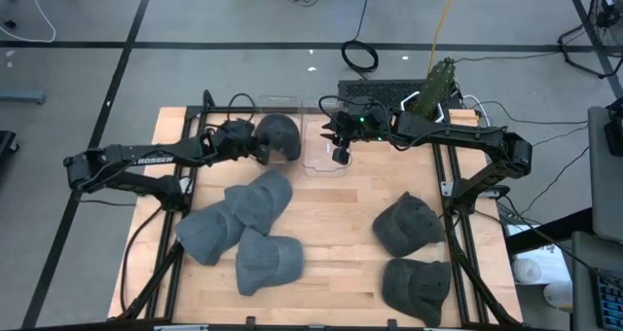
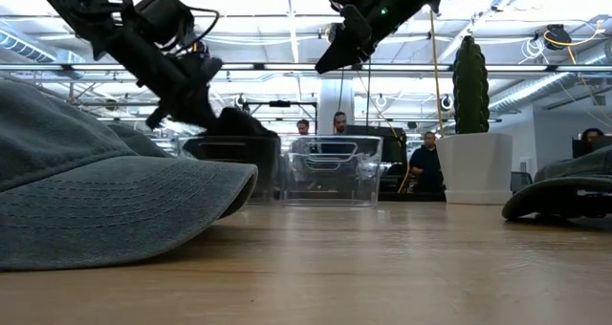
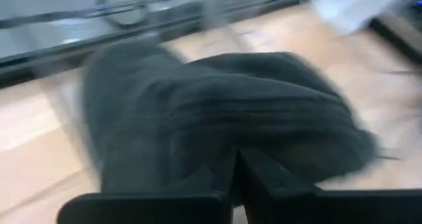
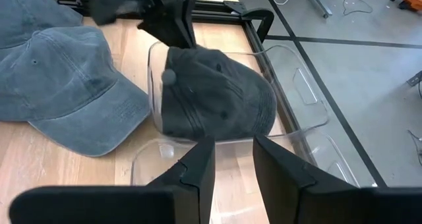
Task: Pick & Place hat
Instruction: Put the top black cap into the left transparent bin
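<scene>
Loose hats (image 1: 255, 229) near edge untouched; farther back, left gripper (image 1: 255, 144) pinched shut on dark hat (image 1: 277, 136) half inside clear bin (image 1: 292, 105), right gripper (image 1: 340, 154) open, empty over bin (image 1: 323, 164); risk: brim catches wall, hat flops out.

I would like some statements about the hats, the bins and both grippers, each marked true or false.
1. The left gripper holds a dark hat at a clear bin. True.
2. The right gripper grips a hat. False: it is open and holds nothing.
3. Two hats lie on the table's right part. True.
4. The cactus stands in a black pot. False: the pot is white.
5. The hat is red. False: dark grey.
</scene>
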Available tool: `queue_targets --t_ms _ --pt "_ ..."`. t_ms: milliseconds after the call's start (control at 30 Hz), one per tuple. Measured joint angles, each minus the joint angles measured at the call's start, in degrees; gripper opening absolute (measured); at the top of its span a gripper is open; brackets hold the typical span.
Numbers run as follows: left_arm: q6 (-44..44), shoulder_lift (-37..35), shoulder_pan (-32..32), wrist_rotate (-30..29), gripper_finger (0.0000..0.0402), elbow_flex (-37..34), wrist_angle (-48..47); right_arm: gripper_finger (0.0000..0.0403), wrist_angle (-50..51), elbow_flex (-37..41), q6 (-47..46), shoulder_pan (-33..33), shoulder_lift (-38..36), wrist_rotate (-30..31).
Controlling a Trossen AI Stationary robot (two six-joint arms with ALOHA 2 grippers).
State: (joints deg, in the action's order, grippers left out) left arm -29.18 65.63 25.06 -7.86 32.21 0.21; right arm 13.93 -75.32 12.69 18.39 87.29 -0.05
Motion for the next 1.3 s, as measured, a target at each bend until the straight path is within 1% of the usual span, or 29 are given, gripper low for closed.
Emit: queue_targets --t_ms 67,167,300,500,733,867,933,1000,1033,1100,1167,1233,1300 --pt "-1.67 -0.03 -0.04 2.22 0.0016 0.02 1.03 0.0091 0.00 0.01 0.00 0.00 0.00 0.00" --pt "-5.17 0.00 0.00 2.35 0.0005 0.02 -1.09 0.0091 0.00 -0.01 0.00 0.00 0.00 0.00" --pt "-6.89 0.02 -0.05 1.94 0.0015 0.02 -1.91 0.0091 -0.01 0.01 0.00 0.00 0.00 0.00" --pt "-6.97 -0.07 -0.77 2.02 0.0005 0.02 1.81 0.0091 -0.07 -0.01 0.00 0.00 0.00 0.00" --pt "-6.23 -1.60 -0.68 1.15 0.0003 0.00 -2.88 0.0091 -0.07 -0.01 0.02 0.00 0.00 0.00" --pt "-3.96 -5.56 -0.73 -1.06 0.0002 0.40 -2.07 0.0091 -0.03 0.01 0.04 0.00 0.00 0.00" --pt "-2.49 -7.31 -0.70 -1.40 0.0002 1.51 -4.66 0.0091 0.00 0.00 0.07 0.00 0.00 0.00" --pt "-2.42 -7.98 -0.70 -2.18 0.0001 2.76 -11.40 0.0091 0.00 -0.01 0.04 0.00 0.00 0.00" --pt "-2.67 -7.96 -0.70 -3.29 0.0001 3.15 -14.66 0.0091 0.00 0.00 0.05 0.00 0.00 0.00" --pt "-3.39 -7.64 -0.66 -6.05 0.0001 3.26 -18.24 0.0091 0.00 -0.01 0.09 0.00 0.00 0.00" --pt "-4.66 -6.37 -0.70 -7.32 0.0001 2.88 -18.13 0.0091 -0.02 -0.01 0.05 0.00 0.00 0.00" --pt "-5.27 -4.66 -0.71 -7.26 0.0001 2.39 -18.86 0.0091 -0.36 -0.01 0.04 0.00 0.00 0.00" --pt "-5.31 -2.61 -0.79 -7.20 0.0001 2.45 -17.38 0.0091 -0.42 -0.01 0.04 0.00 0.00 0.00"
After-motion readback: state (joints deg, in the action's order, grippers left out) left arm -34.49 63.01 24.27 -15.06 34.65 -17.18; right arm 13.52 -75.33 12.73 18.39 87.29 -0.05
